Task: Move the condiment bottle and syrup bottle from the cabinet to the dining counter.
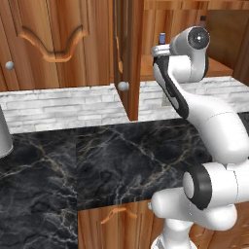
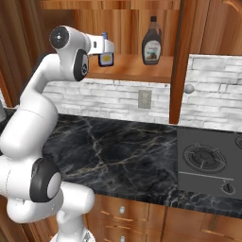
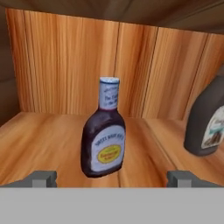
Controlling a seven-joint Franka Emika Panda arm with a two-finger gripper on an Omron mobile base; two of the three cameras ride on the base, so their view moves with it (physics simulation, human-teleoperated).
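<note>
I am approaching the cabinet [image 2: 182,56] shelf, my jaws standing wide and empty. The condiment bottle [image 3: 104,135] is standing directly ahead; the syrup bottle [image 2: 151,41] is sitting to its right. Neither is lifted yet; both transfers to the dining counter are remaining.

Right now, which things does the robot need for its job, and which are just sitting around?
Needed:
red bottle, upright on the shelf
brown bottle, beside it
cabinet holding both
tool, open, facing the red bottle

Just there:
stove
wall outlet
drawers
black counter
</note>
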